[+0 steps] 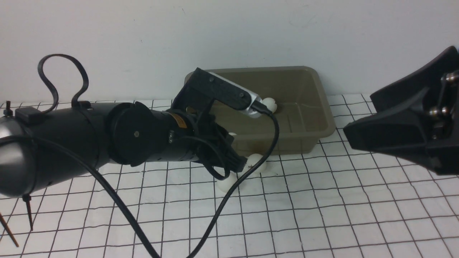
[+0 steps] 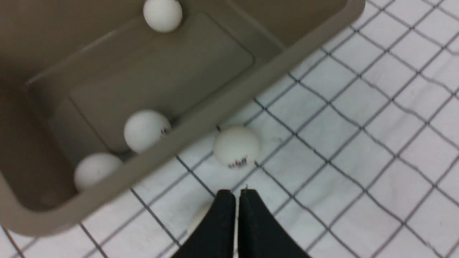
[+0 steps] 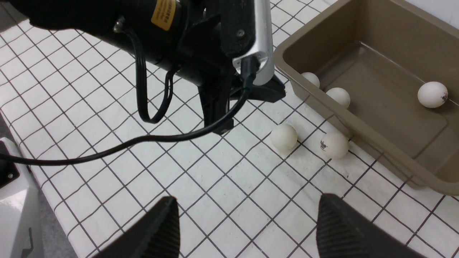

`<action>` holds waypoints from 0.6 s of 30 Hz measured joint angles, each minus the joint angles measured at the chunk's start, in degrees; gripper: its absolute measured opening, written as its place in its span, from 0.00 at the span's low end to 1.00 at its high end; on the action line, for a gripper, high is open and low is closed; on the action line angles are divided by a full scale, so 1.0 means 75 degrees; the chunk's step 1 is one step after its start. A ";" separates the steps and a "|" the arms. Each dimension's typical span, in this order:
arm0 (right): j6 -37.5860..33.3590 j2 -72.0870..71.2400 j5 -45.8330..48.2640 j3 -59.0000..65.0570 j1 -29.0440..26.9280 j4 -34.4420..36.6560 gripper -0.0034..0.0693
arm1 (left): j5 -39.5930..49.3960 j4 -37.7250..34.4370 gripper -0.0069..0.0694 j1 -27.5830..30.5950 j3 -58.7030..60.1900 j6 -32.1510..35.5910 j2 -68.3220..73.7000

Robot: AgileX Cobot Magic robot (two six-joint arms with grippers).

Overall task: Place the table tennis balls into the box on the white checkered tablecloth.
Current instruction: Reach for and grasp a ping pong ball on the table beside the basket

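The olive-brown box [image 1: 287, 138] stands at the back of the white checkered tablecloth [image 1: 322, 215]. Three table tennis balls lie inside it, seen in the left wrist view [image 2: 162, 14], [image 2: 145, 129], [image 2: 95, 170]. Two balls [image 1: 255, 163] [image 1: 226, 182] lie on the cloth just in front of the box,. My left gripper [image 2: 236, 195] is shut and empty, hovering right above these two; one ball [image 2: 236, 147] lies just beyond its tips, the other [image 2: 199, 216] is partly hidden behind its fingers. My right gripper [image 3: 247, 208] is open and empty, raised at the right, away from the balls.
The left arm's black cable [image 1: 222, 200] loops over the cloth in front of the balls. A white wall stands right behind the box. In the right wrist view the cloth's edge and a white object [image 3: 14, 208] show at one side.
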 joint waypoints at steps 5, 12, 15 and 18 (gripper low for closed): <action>0.0000 0.0000 0.0000 0.0000 0.0000 0.0000 0.68 | 0.0696 0.0021 0.21 -0.0001 0.0031 0.0033 0.0136; -0.0005 0.0000 0.0000 0.0000 0.0000 0.0000 0.68 | 0.0694 0.0012 0.61 0.0001 0.0031 0.0046 0.1275; -0.0005 0.0000 0.0000 0.0000 0.0000 0.0000 0.68 | 0.0623 0.0007 0.68 0.0007 -0.0074 0.0038 0.1687; -0.0005 0.0000 0.0000 0.0000 0.0000 0.0065 0.68 | 0.0505 0.0007 0.70 0.0007 -0.0413 0.0038 0.2208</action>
